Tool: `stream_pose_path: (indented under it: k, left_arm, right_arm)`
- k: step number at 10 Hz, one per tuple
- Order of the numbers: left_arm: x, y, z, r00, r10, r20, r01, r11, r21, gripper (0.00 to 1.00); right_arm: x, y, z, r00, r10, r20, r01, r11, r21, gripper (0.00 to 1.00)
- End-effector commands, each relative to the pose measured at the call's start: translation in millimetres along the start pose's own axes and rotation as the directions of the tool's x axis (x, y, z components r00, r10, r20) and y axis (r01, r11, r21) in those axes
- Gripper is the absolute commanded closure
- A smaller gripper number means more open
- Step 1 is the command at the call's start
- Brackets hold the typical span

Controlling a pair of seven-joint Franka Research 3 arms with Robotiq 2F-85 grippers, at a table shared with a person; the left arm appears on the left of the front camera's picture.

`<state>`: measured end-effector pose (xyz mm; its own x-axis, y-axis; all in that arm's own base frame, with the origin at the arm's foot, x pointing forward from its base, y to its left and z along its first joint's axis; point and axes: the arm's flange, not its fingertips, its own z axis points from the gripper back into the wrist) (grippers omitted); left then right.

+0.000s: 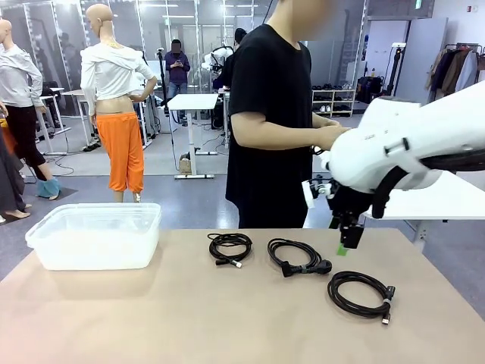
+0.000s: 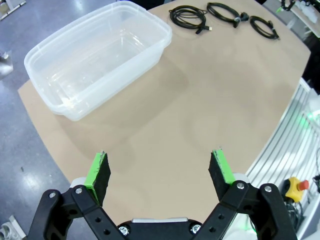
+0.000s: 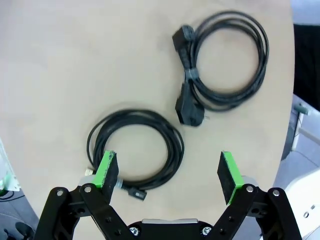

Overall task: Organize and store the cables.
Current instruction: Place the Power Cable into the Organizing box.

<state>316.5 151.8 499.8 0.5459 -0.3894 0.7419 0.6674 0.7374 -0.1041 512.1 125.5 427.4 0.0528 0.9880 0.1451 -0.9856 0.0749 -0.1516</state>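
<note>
Right end effector (image 3: 169, 167), jaws apart and empty, hovers above a coiled cable (image 3: 135, 114) on the tabletop (image 3: 75, 60). We advise straddling one side of the loop, descending vertically, and pinching the bundled strands, not a plug.

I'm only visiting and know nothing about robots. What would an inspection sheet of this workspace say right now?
Surface: tan tabletop.
Job's things: three coiled thin black cables lying apart in a row, left coil, middle coil, right coil; empty translucent plastic tub at the robot's left.
Clutter: nothing seen.
Grippers: left gripper open above the tabletop; right gripper open above two coils, holding nothing.
Cables: thick black hose on the white right arm.
Surroundings: person in a black shirt at the far side; white desk behind.
</note>
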Motion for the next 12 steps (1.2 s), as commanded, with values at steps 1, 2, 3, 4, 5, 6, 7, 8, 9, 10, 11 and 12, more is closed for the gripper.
stream_pose_path:
  k: [1,2,3,4,5,6,7,8,9,10,11,12]
  left_arm:
    - [-2,0,1,1.000,-0.015,0.011,0.015,1.000,-0.013,0.00]
    - [-2,0,1,1.000,-0.015,0.011,0.015,1.000,-0.013,0.00]
    - [-2,0,1,1.000,-0.015,0.011,0.015,1.000,-0.013,0.00]
    - [-2,0,1,1.000,-0.015,0.011,0.015,1.000,-0.013,0.00]
    - [-2,0,1,1.000,-0.015,0.011,0.015,1.000,-0.013,0.00]
    - [-2,0,1,1.000,-0.015,0.011,0.015,1.000,-0.013,0.00]
    - [-2,0,1,1.000,-0.015,0.011,0.015,1.000,-0.013,0.00]
    - [-2,0,1,1.000,-0.015,0.011,0.015,1.000,-0.013,0.00]
    - [-2,0,1,1.000,-0.015,0.011,0.015,1.000,-0.013,0.00]
    - [-2,0,1,1.000,-0.015,0.011,0.015,1.000,-0.013,0.00]
    - [-2,0,1,1.000,-0.015,0.011,0.015,1.000,-0.013,0.00]
    - [-2,0,1,1.000,-0.015,0.011,0.015,1.000,-0.013,0.00]
  right_arm:
    - [16,-8,-17,0.998,0.059,-0.029,-0.059,0.998,-0.024,0.00]
    - [25,-9,-33,0.996,0.078,-0.032,-0.079,0.997,-0.010,0.00]
    - [30,-10,-50,0.994,0.098,-0.047,-0.099,0.995,-0.031,0.00]
    - [35,-13,-65,0.991,0.113,-0.066,-0.119,0.989,-0.084,0.00]
    - [38,-16,-77,0.992,0.108,-0.060,-0.110,0.993,-0.031,0.00]
    - [40,-16,-88,0.989,0.114,-0.097,-0.118,0.992,-0.040,0.00]
    - [42,-20,-98,0.990,0.096,-0.106,-0.101,0.994,-0.041,0.00]
    - [42,-33,-106,0.990,0.068,-0.125,-0.073,0.997,-0.030,0.00]
    - [44,-40,-108,0.992,0.053,-0.118,-0.054,0.999,-0.007,0.00]
    - [47,-44,-112,0.991,0.050,-0.128,-0.050,0.999,0.003,0.00]
    - [50,-45,-119,0.987,0.054,-0.151,-0.053,0.999,0.011,0.00]
    - [51,-47,-128,0.982,0.058,-0.177,-0.055,0.998,0.019,0.00]
